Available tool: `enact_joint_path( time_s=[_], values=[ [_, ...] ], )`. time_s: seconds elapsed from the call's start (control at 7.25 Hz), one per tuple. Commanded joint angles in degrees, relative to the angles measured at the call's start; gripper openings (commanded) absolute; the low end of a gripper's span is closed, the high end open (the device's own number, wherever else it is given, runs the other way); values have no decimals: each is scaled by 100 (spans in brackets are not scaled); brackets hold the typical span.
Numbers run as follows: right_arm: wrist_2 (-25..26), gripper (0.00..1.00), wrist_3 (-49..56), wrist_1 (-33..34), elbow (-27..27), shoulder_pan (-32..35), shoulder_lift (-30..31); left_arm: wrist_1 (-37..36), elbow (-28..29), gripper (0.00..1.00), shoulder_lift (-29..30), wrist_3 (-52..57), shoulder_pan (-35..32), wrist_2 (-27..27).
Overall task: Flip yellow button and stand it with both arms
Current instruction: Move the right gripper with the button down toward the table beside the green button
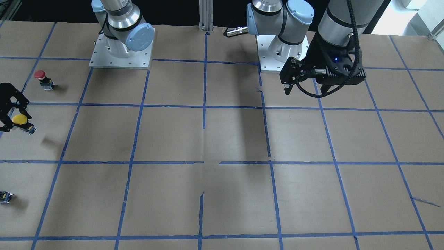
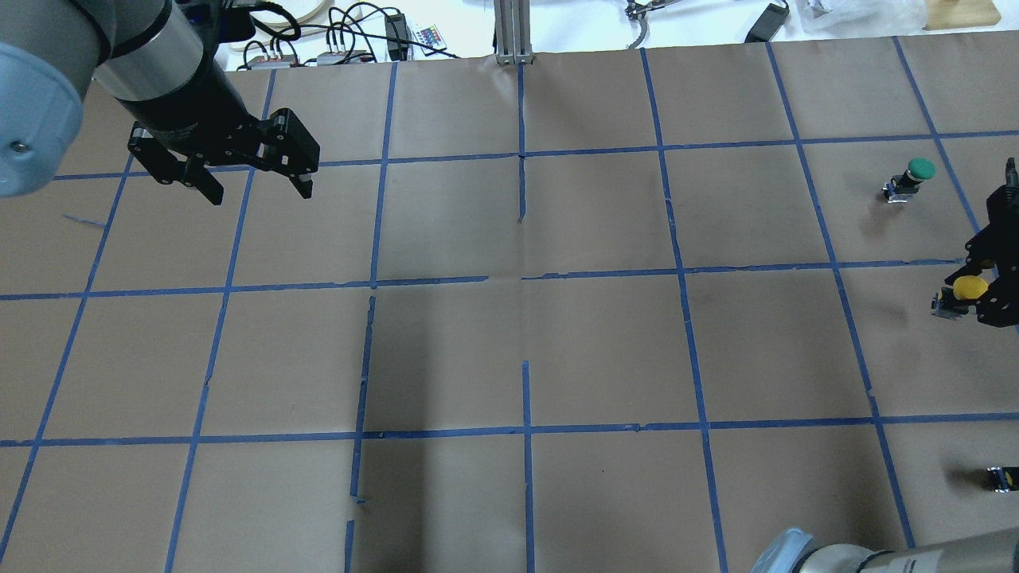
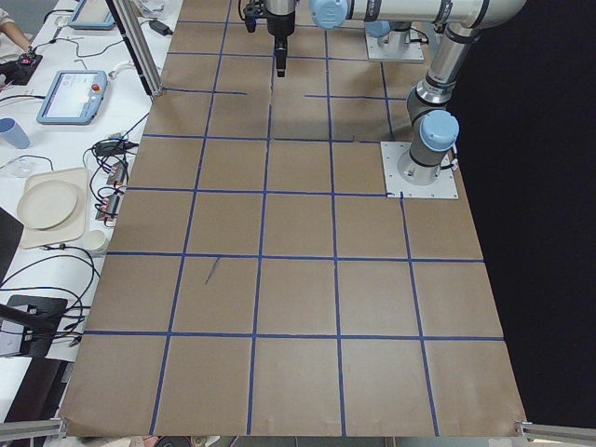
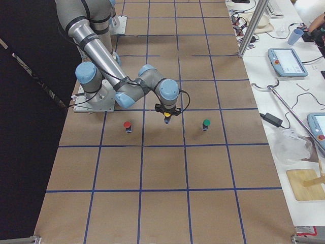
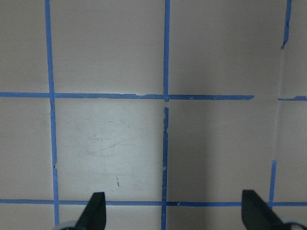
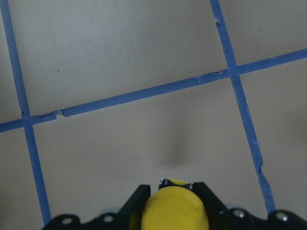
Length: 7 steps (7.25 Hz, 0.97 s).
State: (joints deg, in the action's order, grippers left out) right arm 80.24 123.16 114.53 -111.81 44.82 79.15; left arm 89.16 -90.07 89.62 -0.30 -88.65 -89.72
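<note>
The yellow button has a round yellow cap and a dark contact block. My right gripper is shut on it and holds it a little above the paper, with its shadow below. It also shows in the overhead view, the exterior right view and the right wrist view, where black fingers flank the cap. My left gripper is open and empty, high above the table near its base; it also shows in the overhead view and the left wrist view.
A red-capped button stands beside the right gripper, nearer the robot. A green-capped button stands on the far side. A small dark block lies at the overhead view's right edge. Brown paper with a blue tape grid covers the table.
</note>
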Motion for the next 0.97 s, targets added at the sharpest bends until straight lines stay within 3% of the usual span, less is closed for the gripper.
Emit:
enact_joint_path(
  time_s=[0.0, 0.69, 0.83],
  values=[
    [-35, 13, 270, 8, 19, -183, -206, -47, -1, 99, 3, 3, 6, -1],
    [-246, 15, 341, -71, 19, -298, -356, -48, -1, 99, 12, 3, 6, 16],
    [-246, 21, 341, -71, 28, -298, -356, -48, -1, 99, 12, 3, 6, 25]
  ],
)
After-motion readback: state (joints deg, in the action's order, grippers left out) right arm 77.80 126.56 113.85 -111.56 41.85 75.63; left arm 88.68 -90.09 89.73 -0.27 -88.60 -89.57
